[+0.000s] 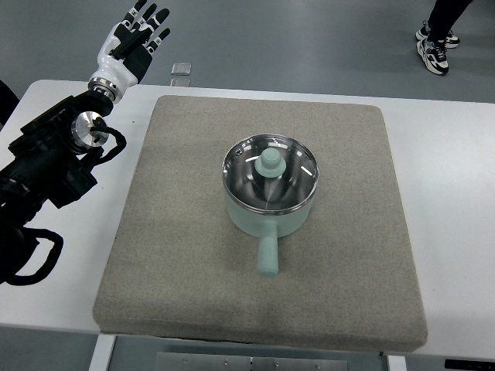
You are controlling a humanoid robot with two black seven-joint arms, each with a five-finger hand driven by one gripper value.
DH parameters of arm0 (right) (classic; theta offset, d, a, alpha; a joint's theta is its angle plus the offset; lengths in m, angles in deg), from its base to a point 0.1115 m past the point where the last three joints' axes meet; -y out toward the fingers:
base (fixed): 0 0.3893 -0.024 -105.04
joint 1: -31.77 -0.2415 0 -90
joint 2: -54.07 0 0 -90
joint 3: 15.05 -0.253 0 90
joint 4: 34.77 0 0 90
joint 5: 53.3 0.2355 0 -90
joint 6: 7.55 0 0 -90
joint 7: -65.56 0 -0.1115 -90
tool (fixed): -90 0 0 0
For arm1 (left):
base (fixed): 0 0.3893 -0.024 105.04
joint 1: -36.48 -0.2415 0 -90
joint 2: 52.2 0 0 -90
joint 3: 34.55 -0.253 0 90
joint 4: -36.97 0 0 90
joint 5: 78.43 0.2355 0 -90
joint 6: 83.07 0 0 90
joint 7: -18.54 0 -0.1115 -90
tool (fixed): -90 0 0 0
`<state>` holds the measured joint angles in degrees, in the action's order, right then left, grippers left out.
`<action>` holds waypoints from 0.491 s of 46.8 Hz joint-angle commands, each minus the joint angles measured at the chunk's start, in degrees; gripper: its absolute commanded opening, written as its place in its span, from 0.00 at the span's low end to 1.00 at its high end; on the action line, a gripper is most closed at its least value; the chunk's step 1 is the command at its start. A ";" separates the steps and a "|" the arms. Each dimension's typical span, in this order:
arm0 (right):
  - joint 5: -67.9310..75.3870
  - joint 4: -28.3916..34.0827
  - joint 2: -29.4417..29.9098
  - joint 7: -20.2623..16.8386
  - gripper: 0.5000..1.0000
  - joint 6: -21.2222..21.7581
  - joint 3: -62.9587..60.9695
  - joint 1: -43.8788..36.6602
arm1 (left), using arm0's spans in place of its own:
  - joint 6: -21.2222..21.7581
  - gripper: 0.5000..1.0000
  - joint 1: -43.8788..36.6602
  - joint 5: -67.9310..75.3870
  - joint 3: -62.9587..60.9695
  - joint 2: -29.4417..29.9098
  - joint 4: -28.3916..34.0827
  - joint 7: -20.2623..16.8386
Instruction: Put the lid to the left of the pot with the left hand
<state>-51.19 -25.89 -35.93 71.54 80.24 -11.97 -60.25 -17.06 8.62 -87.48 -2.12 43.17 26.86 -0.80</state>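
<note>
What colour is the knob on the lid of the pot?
The knob is pale mint green, matching the pot body and handle; the top view shows it clearly.

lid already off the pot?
No, the lid sits on the pot, and the left robot hand is open, far off at the table's corner.

The round clear glass lid (pixel 271 171) with a shiny metal rim is looking smooth; the square grey mat (pixel 178 255) is looking rough, maybe felt.
</note>
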 commanded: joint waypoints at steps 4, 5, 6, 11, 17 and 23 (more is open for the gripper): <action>0.00 0.00 0.00 0.00 0.85 -0.07 0.00 0.00 | 0.09 0.99 0.08 0.00 0.00 0.08 0.00 0.00; 0.00 0.00 0.00 0.00 0.85 -0.07 0.00 0.00 | 0.09 0.99 0.08 0.00 0.00 0.17 0.00 0.00; 0.00 0.00 0.00 0.00 0.85 0.02 0.00 0.00 | 0.09 0.99 0.08 0.00 -0.09 0.17 0.00 0.00; 0.00 0.00 0.00 0.00 0.85 0.02 0.00 0.00 | 0.00 0.99 0.08 0.35 -0.18 0.35 -0.09 0.00; 0.00 0.00 0.00 0.08 0.85 0.02 0.00 0.00 | 0.09 0.99 0.70 0.70 -0.62 0.35 -0.09 0.00; -0.09 0.00 0.00 0.00 0.85 0.02 0.00 0.00 | 0.09 0.99 1.31 0.97 -0.97 0.52 -0.09 0.00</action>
<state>-51.19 -25.89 -35.93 71.55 80.23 -11.97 -60.25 -17.01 9.68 -86.69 -2.96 43.61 26.77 -0.80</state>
